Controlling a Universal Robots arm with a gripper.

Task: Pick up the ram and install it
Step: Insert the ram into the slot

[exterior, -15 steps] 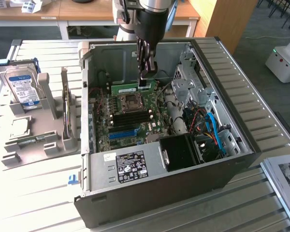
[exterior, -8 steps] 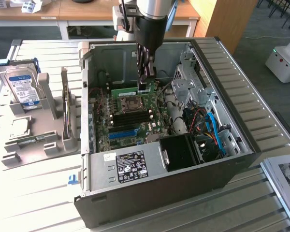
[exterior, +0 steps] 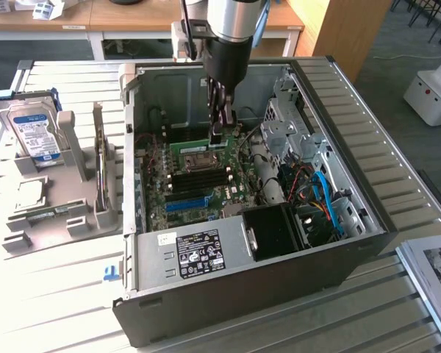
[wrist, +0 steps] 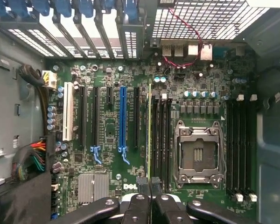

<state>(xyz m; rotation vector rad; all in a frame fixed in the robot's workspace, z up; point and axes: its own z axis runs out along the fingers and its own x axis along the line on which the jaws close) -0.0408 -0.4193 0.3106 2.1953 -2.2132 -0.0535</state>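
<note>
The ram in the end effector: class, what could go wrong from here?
1. The ram, held by the end effector, sits edge-on by the dark memory slots. A slight misalignment could jam it against a slot wall.
2. The grip is narrow, so the stick might tilt when pressed.
3. The open CPU socket lies close by, and a slip could strike it.

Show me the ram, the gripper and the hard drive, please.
ram [exterior: 191, 145]: exterior view, its green board.
gripper [wrist: 150, 183]: wrist view, midway between its fingertips.
hard drive [exterior: 34, 135]: exterior view, its blue label.
</note>
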